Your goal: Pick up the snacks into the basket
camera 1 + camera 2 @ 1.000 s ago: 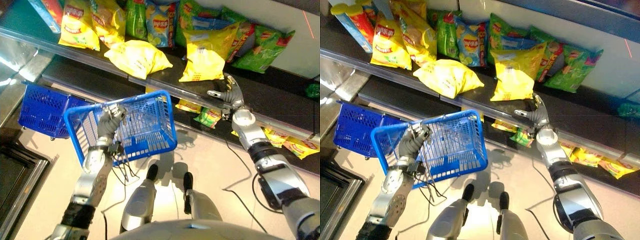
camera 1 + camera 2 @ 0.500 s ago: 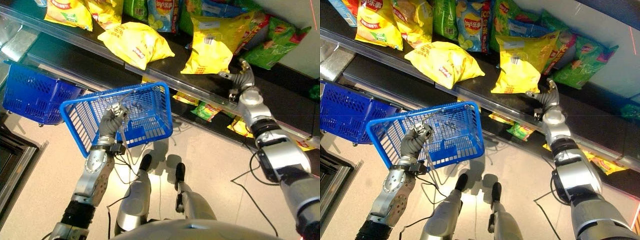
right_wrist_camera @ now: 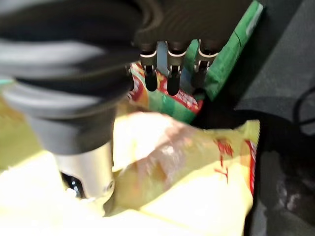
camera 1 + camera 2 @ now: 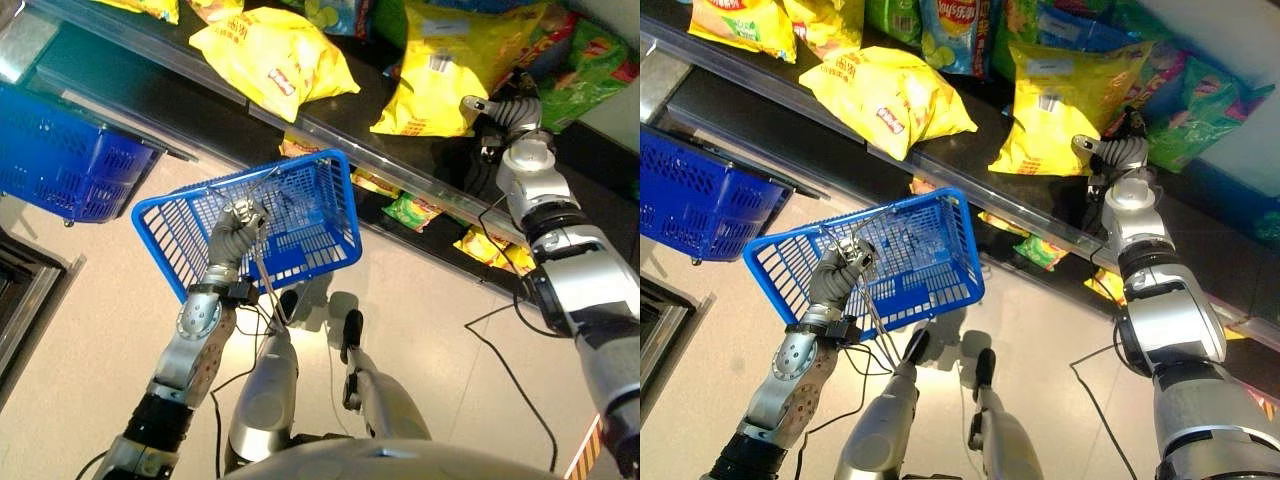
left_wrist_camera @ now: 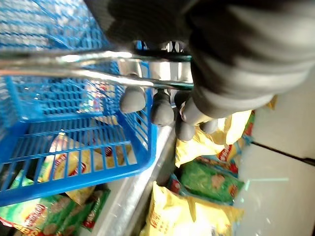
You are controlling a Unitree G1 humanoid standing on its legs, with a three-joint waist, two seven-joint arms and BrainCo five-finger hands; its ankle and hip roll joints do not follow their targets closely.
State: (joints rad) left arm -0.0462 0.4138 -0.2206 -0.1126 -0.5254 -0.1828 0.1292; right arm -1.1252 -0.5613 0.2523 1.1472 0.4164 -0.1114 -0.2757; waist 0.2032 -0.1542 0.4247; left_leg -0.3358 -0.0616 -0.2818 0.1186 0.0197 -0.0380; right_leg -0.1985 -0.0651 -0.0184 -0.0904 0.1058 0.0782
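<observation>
My left hand (image 4: 238, 222) is shut on the metal handle (image 5: 74, 66) of a blue wire basket (image 4: 200, 190), which hangs tilted in front of the shelf. Its fingers (image 5: 152, 105) curl round the handle bars. A big yellow snack bag (image 4: 440, 70) lies on the black shelf. My right hand (image 4: 505, 110) is at that bag's right edge, open, with its fingers straight. In the right wrist view the fingers (image 3: 170, 73) reach over a green bag (image 3: 231, 44) and the thumb rests by the yellow bag (image 3: 187, 172).
A second yellow bag (image 4: 275, 55) lies further left on the shelf, and green bags (image 4: 590, 65) at the right. A lower shelf holds small bags (image 4: 415, 210). Another blue basket (image 4: 60, 165) stands on the floor at the left.
The view has shifted. My right hand has moved from the shelf's front edge to the yellow bag's right side. My left hand keeps its hold on the basket handle.
</observation>
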